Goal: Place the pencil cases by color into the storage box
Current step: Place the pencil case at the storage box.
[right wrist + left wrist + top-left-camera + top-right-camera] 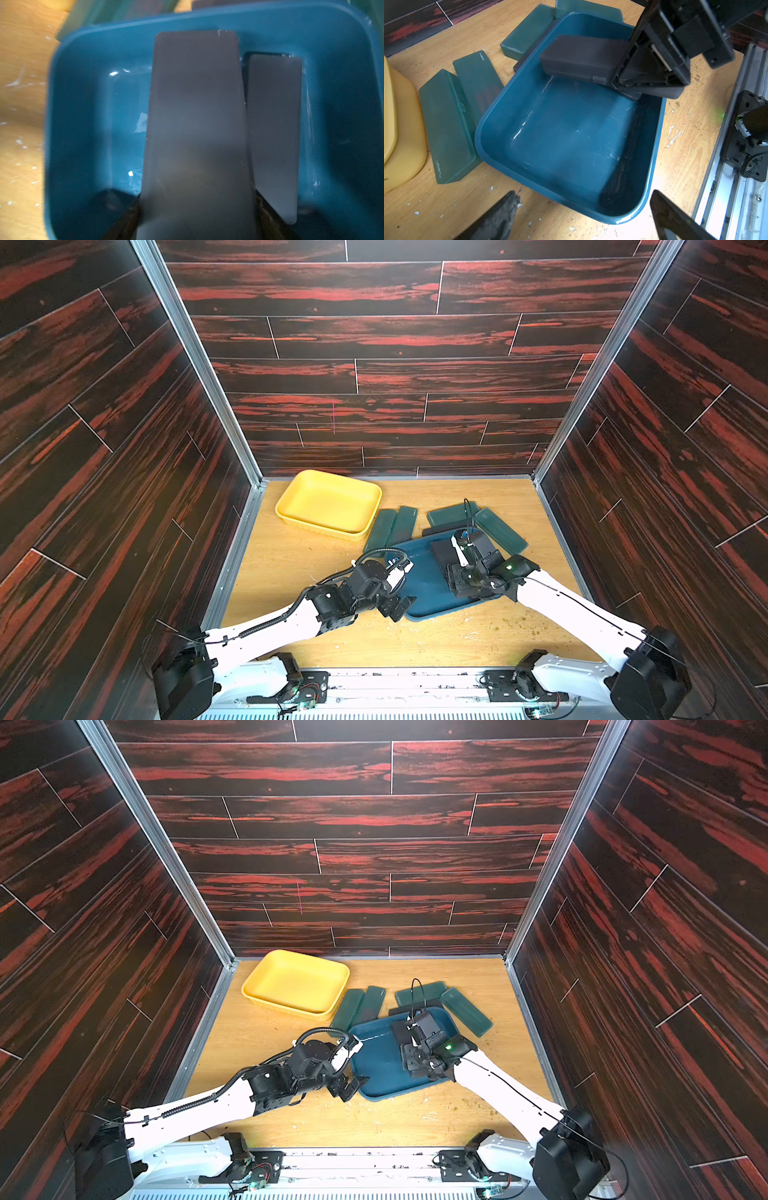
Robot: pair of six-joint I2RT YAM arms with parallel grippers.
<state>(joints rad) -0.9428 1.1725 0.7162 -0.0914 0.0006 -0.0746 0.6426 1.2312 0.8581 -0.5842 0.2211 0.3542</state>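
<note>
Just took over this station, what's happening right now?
The right tool is shut on a black pencil case, holding it over the blue tray, where another black case already lies. The left tool is open at the tray's near edge. Four green cases remain on the table; the yellow tray holds none.

Worktop (291, 572): light wood grain, scattered white flecks and small dark crumbs (515, 624) near its front edge. Enclosure walls (395, 364): dark red-streaked plank pattern, aluminium corner rails (199, 360)
</note>
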